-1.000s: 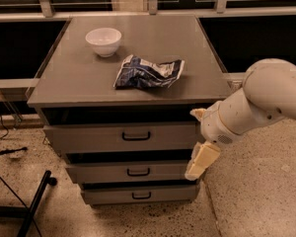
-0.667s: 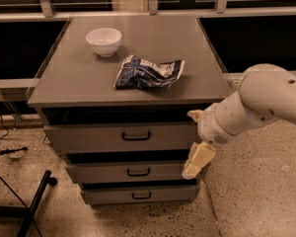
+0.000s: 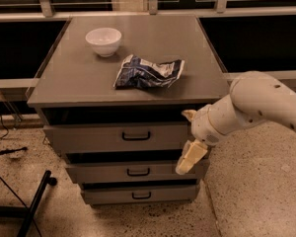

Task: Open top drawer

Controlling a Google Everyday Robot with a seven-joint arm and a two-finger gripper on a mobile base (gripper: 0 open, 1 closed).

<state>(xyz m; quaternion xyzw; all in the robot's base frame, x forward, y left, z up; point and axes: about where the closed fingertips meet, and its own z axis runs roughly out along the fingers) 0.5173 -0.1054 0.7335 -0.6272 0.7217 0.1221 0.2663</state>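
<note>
Grey top drawer (image 3: 89, 138), black handle (image 3: 136, 136); gripper (image 3: 186, 142) fingers (image 3: 191, 156) cream, at right end; bag (image 3: 149, 72) maybe blue-white.

We logged the top drawer (image 3: 89, 138) as smooth matte grey, with a black bar handle (image 3: 136, 136). The bench (image 3: 79, 78) top had the same matte grey finish. The bowl (image 3: 103, 41) was glossy white, ceramic-like. The bag (image 3: 148, 72) was crinkled shiny film. The arm (image 3: 256, 105) had a smooth off-white plastic shell; its cream jaws, spread apart at the drawer's right end, looked matte. The floor (image 3: 246, 196) was speckled stone.
</note>
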